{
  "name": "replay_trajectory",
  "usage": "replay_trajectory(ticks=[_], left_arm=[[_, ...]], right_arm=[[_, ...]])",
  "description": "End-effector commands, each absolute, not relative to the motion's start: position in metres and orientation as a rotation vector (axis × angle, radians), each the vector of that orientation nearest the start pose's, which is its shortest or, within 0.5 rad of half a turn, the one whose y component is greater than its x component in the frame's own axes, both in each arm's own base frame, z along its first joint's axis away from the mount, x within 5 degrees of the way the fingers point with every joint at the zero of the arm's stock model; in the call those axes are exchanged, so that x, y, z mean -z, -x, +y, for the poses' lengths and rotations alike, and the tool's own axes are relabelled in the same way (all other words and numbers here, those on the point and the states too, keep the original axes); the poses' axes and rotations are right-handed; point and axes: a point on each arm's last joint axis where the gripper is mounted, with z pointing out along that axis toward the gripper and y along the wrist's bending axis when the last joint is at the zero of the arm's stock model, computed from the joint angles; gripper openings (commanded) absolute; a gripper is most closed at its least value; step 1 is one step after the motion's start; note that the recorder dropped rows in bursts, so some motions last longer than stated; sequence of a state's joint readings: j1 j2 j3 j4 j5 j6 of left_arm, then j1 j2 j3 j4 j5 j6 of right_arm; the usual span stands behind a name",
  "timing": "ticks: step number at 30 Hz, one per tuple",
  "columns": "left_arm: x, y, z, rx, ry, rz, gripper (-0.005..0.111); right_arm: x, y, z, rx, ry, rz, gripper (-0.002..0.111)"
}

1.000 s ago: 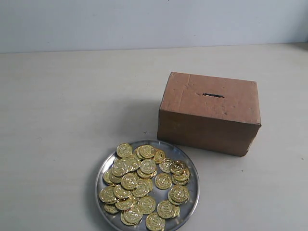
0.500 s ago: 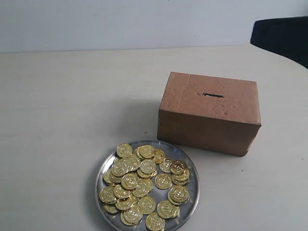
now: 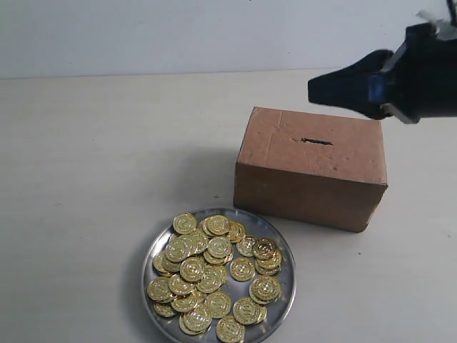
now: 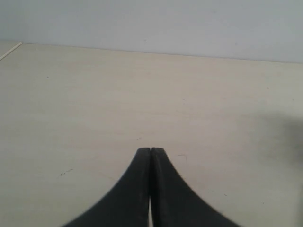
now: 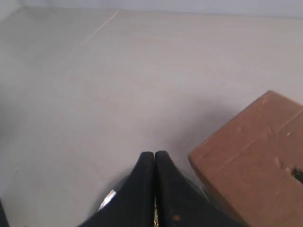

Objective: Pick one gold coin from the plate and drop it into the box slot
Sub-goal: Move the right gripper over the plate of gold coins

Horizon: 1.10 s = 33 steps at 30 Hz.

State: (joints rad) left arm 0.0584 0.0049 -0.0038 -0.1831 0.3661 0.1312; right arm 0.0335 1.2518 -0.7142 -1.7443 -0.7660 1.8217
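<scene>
A round silver plate [image 3: 283,294] heaped with several gold coins [image 3: 214,275] lies at the front of the table. Behind it to the right stands the brown cardboard box [image 3: 312,168], with the dark slot [image 3: 316,141] on its top face. My right gripper [image 3: 318,89] reaches in from the upper right, above the box's far right corner, jaws shut and empty. The right wrist view shows its shut tips [image 5: 155,153], a box corner [image 5: 255,151], a bit of the slot [image 5: 298,174] and a sliver of plate rim [image 5: 107,199]. My left gripper [image 4: 150,150] is shut over bare table.
The pale table [image 3: 107,157] stretches left of the box and plate, with a light wall [image 3: 178,36] behind. No other objects are in view.
The right arm has come in from the upper right edge and now hangs over the box's far side. Plate, coins and box have not moved.
</scene>
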Motion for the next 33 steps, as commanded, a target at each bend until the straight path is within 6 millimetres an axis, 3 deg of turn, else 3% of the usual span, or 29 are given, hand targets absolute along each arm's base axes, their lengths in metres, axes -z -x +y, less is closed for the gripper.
replay_trajectory(ticks=[1, 9, 20, 27, 33], left_arm=[[-0.182, -0.053, -0.003, 0.049, 0.053, 1.833, 0.000], [-0.182, -0.053, -0.003, 0.049, 0.053, 1.833, 0.000], [-0.182, -0.053, -0.003, 0.049, 0.053, 1.833, 0.000], [-0.182, -0.053, -0.003, 0.049, 0.053, 1.833, 0.000], [-0.182, -0.053, -0.003, 0.049, 0.053, 1.833, 0.000]], right_arm=[[-0.254, -0.247, 0.074, -0.886, 0.531, 2.112, 0.000], [-0.232, -0.251, 0.105, -0.858, 0.715, 2.139, 0.000], [-0.229, -0.236, 0.142, -0.841, 0.852, 2.120, 0.000], [-0.229, -0.225, 0.159, -0.938, 0.837, 2.163, 0.000], [-0.230, -0.222, 0.161, -0.989, 0.826, 2.178, 0.000]])
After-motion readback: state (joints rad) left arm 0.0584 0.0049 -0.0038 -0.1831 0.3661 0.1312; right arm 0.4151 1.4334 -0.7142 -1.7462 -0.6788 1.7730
